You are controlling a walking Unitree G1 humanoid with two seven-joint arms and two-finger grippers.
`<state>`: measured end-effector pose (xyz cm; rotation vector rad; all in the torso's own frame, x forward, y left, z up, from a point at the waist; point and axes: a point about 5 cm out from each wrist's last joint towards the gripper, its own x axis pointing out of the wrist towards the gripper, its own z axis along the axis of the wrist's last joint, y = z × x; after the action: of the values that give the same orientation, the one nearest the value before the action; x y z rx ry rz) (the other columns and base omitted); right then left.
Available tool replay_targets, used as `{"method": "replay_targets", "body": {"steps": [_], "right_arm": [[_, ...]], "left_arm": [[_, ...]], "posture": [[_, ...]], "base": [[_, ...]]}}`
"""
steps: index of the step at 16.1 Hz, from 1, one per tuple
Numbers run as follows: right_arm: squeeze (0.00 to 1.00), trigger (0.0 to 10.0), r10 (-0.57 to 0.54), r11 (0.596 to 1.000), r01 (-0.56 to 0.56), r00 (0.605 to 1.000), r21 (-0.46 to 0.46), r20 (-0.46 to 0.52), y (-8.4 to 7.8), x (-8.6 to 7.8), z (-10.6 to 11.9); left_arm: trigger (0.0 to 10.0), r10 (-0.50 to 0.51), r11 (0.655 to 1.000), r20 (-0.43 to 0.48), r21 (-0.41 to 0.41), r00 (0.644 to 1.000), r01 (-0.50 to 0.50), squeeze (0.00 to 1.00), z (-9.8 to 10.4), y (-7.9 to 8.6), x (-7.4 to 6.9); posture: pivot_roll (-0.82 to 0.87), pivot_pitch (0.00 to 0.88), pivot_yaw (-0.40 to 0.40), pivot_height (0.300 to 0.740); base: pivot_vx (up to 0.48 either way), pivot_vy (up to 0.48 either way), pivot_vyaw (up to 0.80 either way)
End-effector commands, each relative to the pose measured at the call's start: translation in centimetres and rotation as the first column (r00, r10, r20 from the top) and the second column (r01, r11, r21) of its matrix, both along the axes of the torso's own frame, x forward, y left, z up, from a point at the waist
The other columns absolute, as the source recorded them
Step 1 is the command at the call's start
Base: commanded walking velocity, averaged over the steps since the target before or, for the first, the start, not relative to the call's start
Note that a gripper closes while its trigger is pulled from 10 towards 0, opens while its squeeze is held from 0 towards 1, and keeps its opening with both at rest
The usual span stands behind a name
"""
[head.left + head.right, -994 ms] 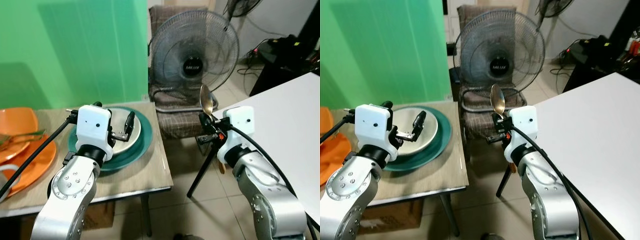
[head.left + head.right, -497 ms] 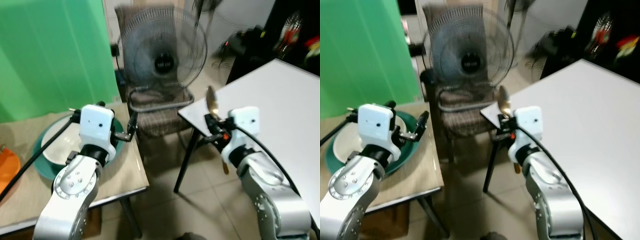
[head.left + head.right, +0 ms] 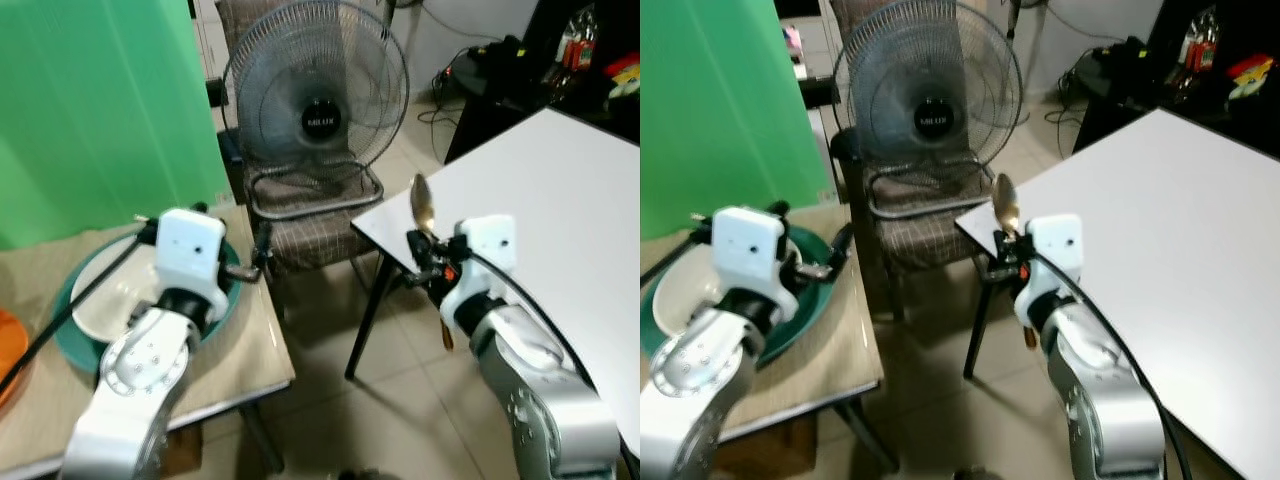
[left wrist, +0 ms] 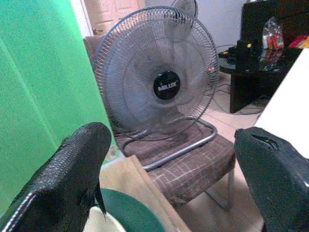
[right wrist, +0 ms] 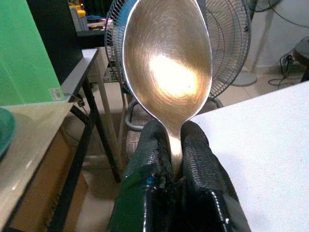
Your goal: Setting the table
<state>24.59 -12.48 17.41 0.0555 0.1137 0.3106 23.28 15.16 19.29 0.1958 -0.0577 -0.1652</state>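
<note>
Spoon [image 5: 167, 72] in right end effector [image 5: 176, 145], bowl upright

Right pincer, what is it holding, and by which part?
The right pincer holds a spoon by its neck, just below the bowl, bowl pointing up.

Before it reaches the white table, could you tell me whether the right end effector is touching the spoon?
Touching. The right wrist view shows the right end effector with both fingers pressed against the spoon at its neck, no gap.
</note>
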Motion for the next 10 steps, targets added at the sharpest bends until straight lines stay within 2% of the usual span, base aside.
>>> {"method": "replay_targets", "body": {"steps": [1,10], "right_arm": [[0.0,10.0,0.003,1.0,-0.003,1.0,0.015,0.023,0.11,-0.14,0.65],[0.0,10.0,0.017,1.0,-0.017,0.999,0.011,0.03,0.39,0.07,0.74]], "left_arm": [[10.0,0.001,1.0,0.013,0.005,1.0,-0.001,0.0,0.24,0.15,0.09],[10.0,-0.008,1.0,0.008,0.001,1.0,0.008,0.0,0.18,0.07,0.1]], "posture": [[-0.07,0.01,-0.002,0.74],[-0.06,0.0,-0.013,0.74]], "base": [[0.0,0.0,-0.8],[0.0,0.0,-0.8]]}}
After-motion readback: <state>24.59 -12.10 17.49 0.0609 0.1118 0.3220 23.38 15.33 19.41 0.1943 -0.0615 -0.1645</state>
